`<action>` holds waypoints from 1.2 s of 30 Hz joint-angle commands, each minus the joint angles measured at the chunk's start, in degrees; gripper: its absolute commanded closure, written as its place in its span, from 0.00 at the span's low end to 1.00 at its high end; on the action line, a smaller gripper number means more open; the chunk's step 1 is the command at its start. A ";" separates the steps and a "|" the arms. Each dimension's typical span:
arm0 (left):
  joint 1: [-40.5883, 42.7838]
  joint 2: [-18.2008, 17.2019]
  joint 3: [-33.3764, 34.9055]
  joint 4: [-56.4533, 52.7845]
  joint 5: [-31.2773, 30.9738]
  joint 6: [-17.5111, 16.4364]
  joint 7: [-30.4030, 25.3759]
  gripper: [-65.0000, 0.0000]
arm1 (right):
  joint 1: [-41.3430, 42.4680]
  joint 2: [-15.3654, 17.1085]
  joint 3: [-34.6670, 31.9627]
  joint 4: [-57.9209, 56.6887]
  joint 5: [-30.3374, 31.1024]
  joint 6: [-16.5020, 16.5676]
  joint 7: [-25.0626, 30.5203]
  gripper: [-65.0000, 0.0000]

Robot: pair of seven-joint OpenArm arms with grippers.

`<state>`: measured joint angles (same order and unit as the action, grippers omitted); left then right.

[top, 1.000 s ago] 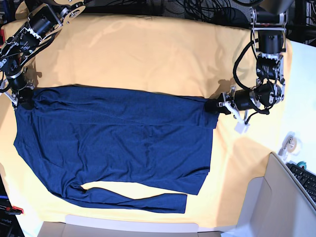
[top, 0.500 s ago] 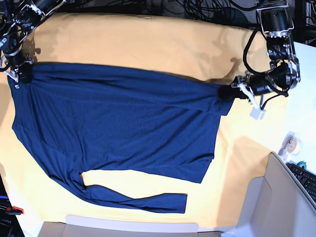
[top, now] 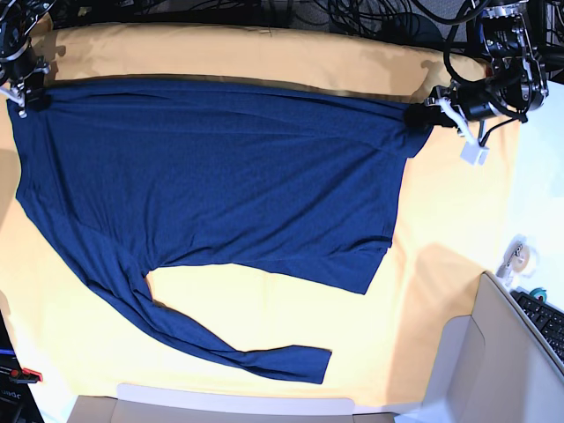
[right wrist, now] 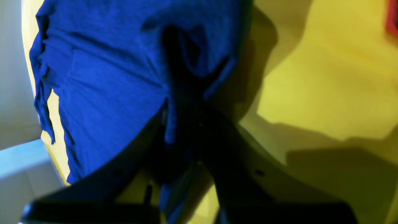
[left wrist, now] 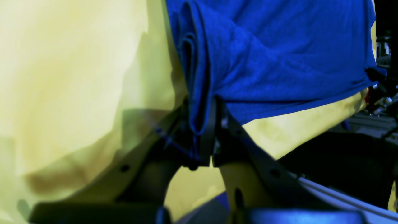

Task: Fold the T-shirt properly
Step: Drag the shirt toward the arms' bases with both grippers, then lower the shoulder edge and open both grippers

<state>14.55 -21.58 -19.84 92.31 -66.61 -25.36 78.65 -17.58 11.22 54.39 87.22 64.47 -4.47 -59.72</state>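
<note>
The dark navy T-shirt [top: 220,176] hangs stretched between both arms above the yellow-orange cloth [top: 264,53], its top edge taut and one long sleeve [top: 229,348] trailing toward the front. My left gripper [top: 416,115], on the right of the base view, is shut on a bunched corner of the T-shirt [left wrist: 264,56], with folded fabric pinched between its fingers [left wrist: 206,130]. My right gripper [top: 25,88], at the far left, is shut on the opposite corner. In the right wrist view the T-shirt [right wrist: 108,77] is gathered around the dark gripper [right wrist: 183,102].
A grey box [top: 502,352] stands at the front right, with a keyboard [top: 546,322] and a small tape roll [top: 520,257] beside it. Cables [top: 370,13] run along the back edge. A pale strip [top: 229,401] borders the table's front.
Both grippers have moved toward the back of the table, dragging the T-shirt's top edge with them. The fabric is now more stretched and the sleeve's cuff has stayed near the front.
</note>
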 commanded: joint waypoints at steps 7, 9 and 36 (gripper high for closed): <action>4.31 -1.14 -2.27 1.62 -0.60 -0.26 -0.28 1.00 | -5.76 1.30 0.51 1.09 3.62 0.21 1.39 1.00; 5.37 -1.14 -2.27 1.62 -0.60 -0.26 -0.37 1.00 | -6.55 1.13 0.51 2.14 3.53 0.21 1.39 1.00; 10.47 -0.88 -1.66 1.62 -0.51 -0.35 -3.88 1.00 | -8.92 -2.56 -0.02 -3.92 3.62 2.49 -3.97 1.00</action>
<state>24.95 -21.47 -21.32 93.14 -66.59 -25.54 75.00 -25.87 9.10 54.78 84.05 73.08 0.78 -61.10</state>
